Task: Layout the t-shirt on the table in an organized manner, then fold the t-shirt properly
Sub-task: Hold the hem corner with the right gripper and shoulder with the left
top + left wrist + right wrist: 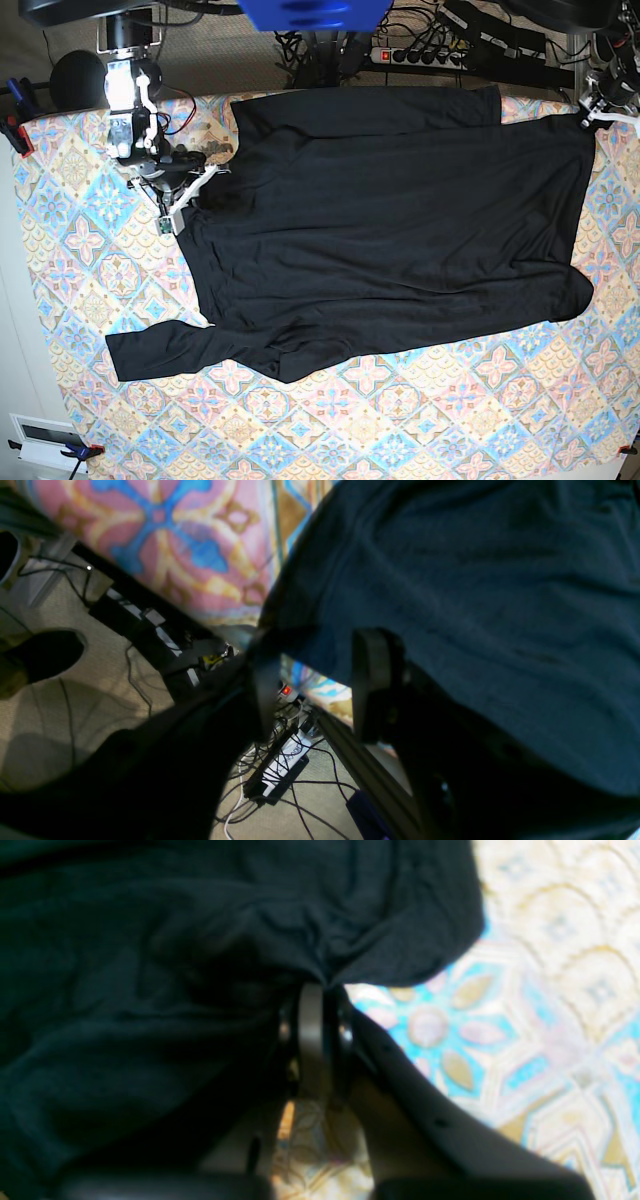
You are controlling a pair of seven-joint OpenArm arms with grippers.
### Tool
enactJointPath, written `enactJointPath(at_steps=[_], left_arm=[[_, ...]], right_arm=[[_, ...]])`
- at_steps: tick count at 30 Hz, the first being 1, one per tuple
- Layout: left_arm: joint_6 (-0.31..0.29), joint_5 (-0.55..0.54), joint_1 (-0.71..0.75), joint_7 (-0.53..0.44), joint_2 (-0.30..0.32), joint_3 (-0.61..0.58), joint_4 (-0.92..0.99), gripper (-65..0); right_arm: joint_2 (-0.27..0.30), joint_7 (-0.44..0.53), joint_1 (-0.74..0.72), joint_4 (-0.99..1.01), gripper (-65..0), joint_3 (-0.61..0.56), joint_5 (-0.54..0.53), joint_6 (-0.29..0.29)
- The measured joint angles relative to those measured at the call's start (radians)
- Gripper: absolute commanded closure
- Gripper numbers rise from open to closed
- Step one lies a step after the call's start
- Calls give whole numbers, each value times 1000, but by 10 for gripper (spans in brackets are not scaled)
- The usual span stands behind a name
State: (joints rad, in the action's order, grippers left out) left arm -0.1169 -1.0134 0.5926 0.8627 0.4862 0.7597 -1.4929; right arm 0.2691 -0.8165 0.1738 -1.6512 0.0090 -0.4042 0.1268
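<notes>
The table (70, 290), covered in pastel diamond-tile cloth, carries the black t-shirt (390, 230), which lies spread flat over most of its far half, one long sleeve running along the far edge and the other trailing toward the near left part. The right gripper (320, 990), near the table's far left corner, has its jaws pinched together on a bunched fold of the t-shirt's edge. The left gripper (320, 680), at the far right corner by the table's edge, stands with jaws partly open around the shirt's edge there, gripping nothing visibly.
</notes>
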Motion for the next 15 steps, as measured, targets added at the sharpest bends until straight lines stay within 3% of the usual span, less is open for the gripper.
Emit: enactJointPath(at_steps=[15], left_arm=[[0, 0, -5, -2, -2, 0, 64, -227]], right_arm=[[-1, 1, 3, 0, -26, 0, 0, 0]])
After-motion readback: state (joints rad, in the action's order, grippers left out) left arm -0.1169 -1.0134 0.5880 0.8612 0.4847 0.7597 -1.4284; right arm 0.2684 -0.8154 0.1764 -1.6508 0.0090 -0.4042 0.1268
